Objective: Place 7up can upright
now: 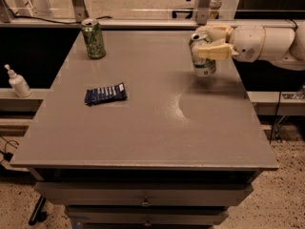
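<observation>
Here we look down on a grey table (pixel 143 128) with drawers (pixel 143 194) under its front edge, standing on a speckled floor (pixel 290 199). At the far left, off the table, a pale ledge (pixel 33 95) carries a small white bottle (pixel 18 81), upright. Metal posts (pixel 78 1) rise behind the table's back edge. On the back left corner of the top we see a green can (pixel 93 38), upright with its top open. Nearer us and a little to the right, a dark blue packet (pixel 106 94) lies flat, well apart from that can. Past the bare middle of the top, by the right edge and toward the back, is the 7up can (pixel 204 56). It stands close to upright with its shiny top upward and casts a dark shadow on the surface below and to the right. We cannot tell whether its base touches the table. The gripper (pixel 202 43) clasps it around the upper half, one cream finger behind the rim and one across the front, both clenched on the metal. The white arm (pixel 267 43) reaches in nearly level from the right side of the view, with its thick wrist hanging just past the table's right edge.
</observation>
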Controlling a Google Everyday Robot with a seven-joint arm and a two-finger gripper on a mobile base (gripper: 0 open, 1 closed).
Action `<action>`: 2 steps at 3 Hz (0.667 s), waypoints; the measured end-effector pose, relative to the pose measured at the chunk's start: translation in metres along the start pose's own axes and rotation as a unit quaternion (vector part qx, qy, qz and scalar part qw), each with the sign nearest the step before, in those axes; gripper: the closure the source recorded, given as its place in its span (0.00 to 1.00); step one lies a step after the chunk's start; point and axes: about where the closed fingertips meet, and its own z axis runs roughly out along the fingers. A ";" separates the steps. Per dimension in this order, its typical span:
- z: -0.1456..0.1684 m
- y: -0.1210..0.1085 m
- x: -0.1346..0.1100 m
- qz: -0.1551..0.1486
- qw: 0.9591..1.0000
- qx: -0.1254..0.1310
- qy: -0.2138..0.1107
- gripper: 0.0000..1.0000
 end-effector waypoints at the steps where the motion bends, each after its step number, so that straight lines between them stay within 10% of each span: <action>1: -0.011 -0.001 0.009 0.013 0.999 -0.001 -0.031 1.00; 2: -0.022 -0.002 0.014 0.025 0.998 -0.009 -0.052 0.82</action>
